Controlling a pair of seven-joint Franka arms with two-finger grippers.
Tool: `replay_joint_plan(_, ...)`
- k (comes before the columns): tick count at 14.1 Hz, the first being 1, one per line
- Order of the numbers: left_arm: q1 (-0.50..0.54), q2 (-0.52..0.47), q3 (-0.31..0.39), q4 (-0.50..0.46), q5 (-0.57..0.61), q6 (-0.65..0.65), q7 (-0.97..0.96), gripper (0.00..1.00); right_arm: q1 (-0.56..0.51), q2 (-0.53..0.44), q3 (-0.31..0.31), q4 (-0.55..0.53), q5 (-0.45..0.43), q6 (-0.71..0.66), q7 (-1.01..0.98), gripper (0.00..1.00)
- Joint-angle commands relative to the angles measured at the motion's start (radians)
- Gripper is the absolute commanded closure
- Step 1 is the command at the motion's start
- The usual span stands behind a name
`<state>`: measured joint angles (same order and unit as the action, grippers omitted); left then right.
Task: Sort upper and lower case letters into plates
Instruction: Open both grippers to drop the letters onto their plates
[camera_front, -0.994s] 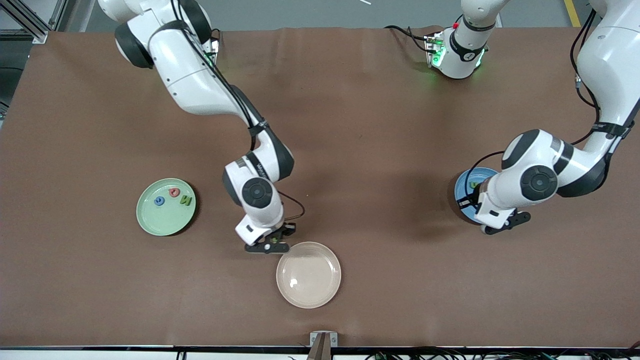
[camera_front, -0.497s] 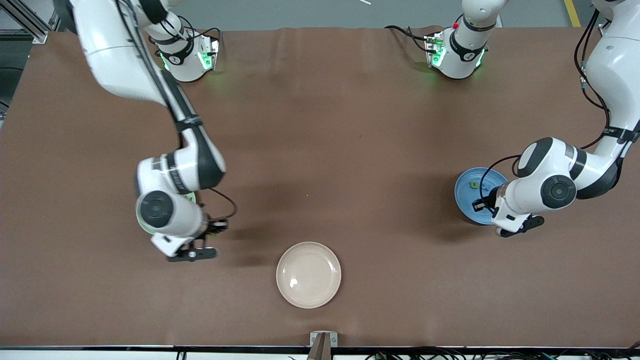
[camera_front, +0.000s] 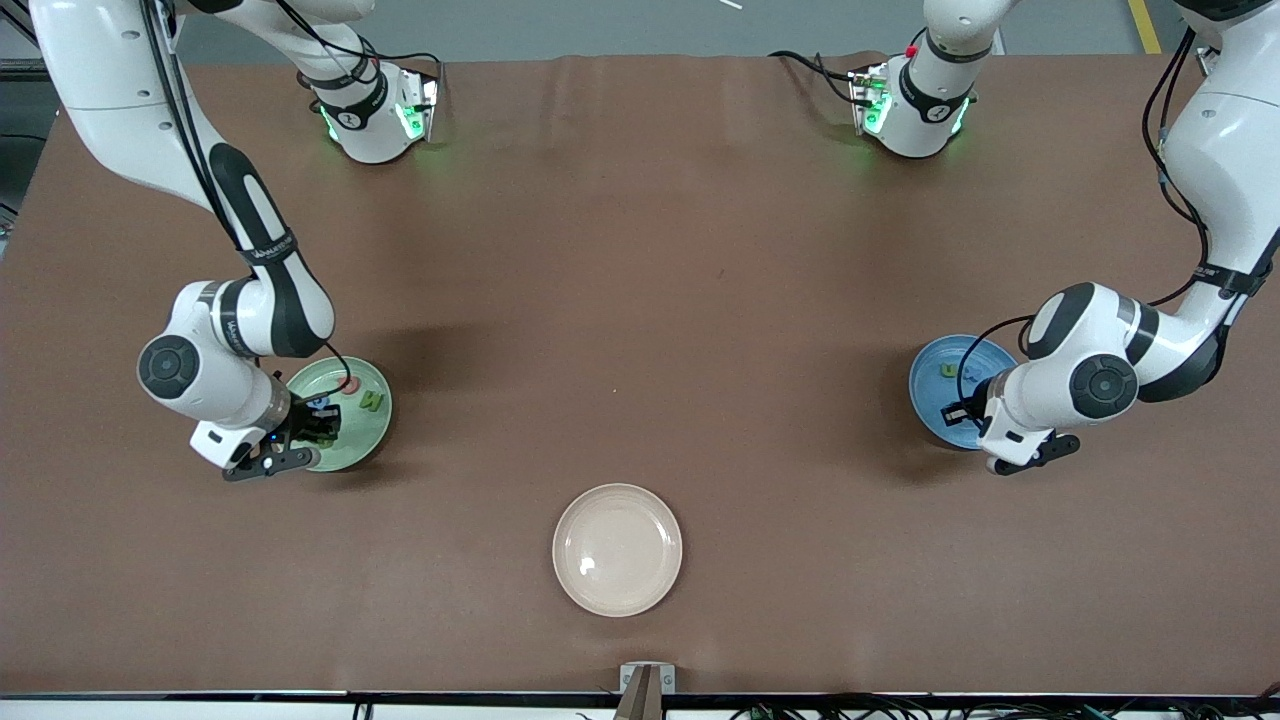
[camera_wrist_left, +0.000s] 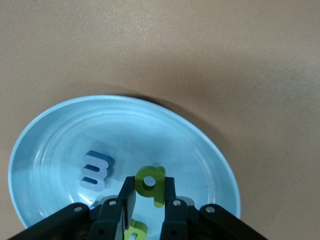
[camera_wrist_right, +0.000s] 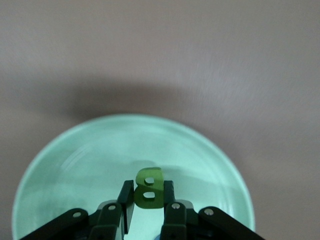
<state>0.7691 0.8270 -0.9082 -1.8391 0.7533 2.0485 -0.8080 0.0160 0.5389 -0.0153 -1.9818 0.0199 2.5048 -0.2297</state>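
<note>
My right gripper hangs over the pale green plate and is shut on a green capital B; the right wrist view shows it pinched between the fingers above the green plate. On that plate lie a red letter, a green letter and a blue letter. My left gripper is over the blue plate, shut on a green lowercase letter. In the blue plate lie a blue letter and another green letter.
A cream-white plate with nothing in it sits mid-table, nearer the front camera than both coloured plates. The brown mat between the plates is bare. Both arm bases stand at the table's edge farthest from the camera.
The right arm swung from beside the cream-white plate to over the green plate, carrying its letter. The left arm shifted slightly toward its own end of the table, staying over the blue plate.
</note>
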Motion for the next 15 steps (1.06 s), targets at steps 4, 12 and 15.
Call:
replay_joint_plan(4,-0.005,-0.002,0.012,-0.017,0.031,0.025,0.010,0.87,-0.005,-0.071,0.024,-0.094,0.043,0.011,-0.014,1.00)
replay_joint_plan(12,0.019,-0.057,-0.030,-0.006,-0.008,-0.029,0.023,0.00,-0.007,-0.071,0.021,-0.062,0.041,-0.001,-0.017,0.00)
replay_joint_plan(15,0.038,-0.057,-0.118,0.108,-0.092,-0.193,0.024,0.00,-0.005,-0.092,0.020,0.024,0.041,-0.125,-0.004,0.00)
